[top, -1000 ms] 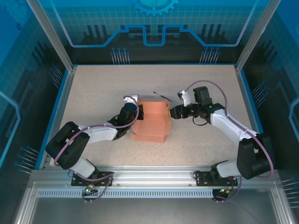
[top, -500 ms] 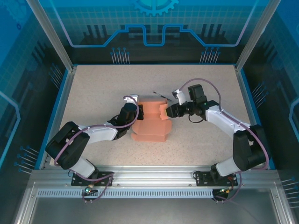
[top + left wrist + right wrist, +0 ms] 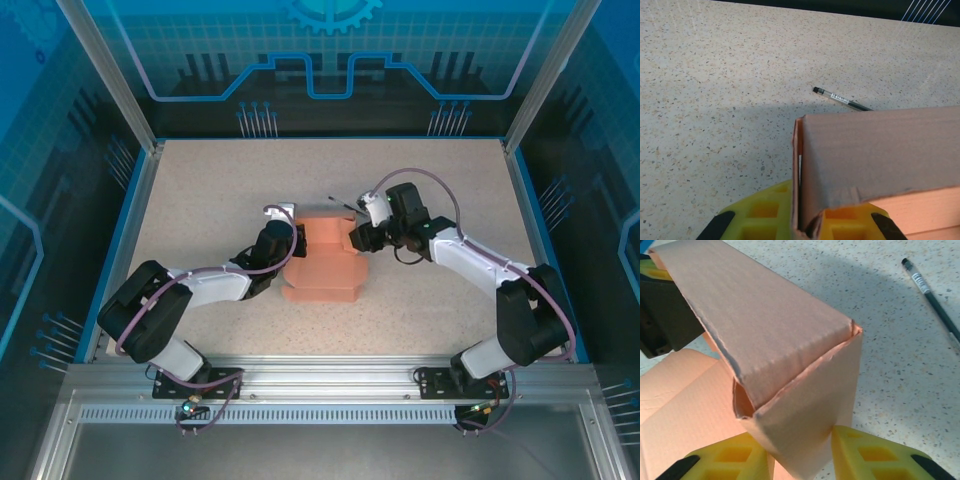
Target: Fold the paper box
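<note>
In wrist views, left end effector point(image 3: 810, 220) clamps paper box point(image 3: 880, 150); right end effector point(image 3: 800, 455) straddles it, grip unclear.

In the left wrist view the pen point(image 3: 840, 98) has its far end hidden behind the box point(image 3: 880, 150), whose wall runs off the right edge; the pen's label is too small to read. The right wrist view cuts the pen at its right edge.

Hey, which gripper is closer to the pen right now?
Right. The right gripper straddles the right end of the box, just below the pen in the top view. The left gripper clamps the box's left end, farther from the pen.
</note>
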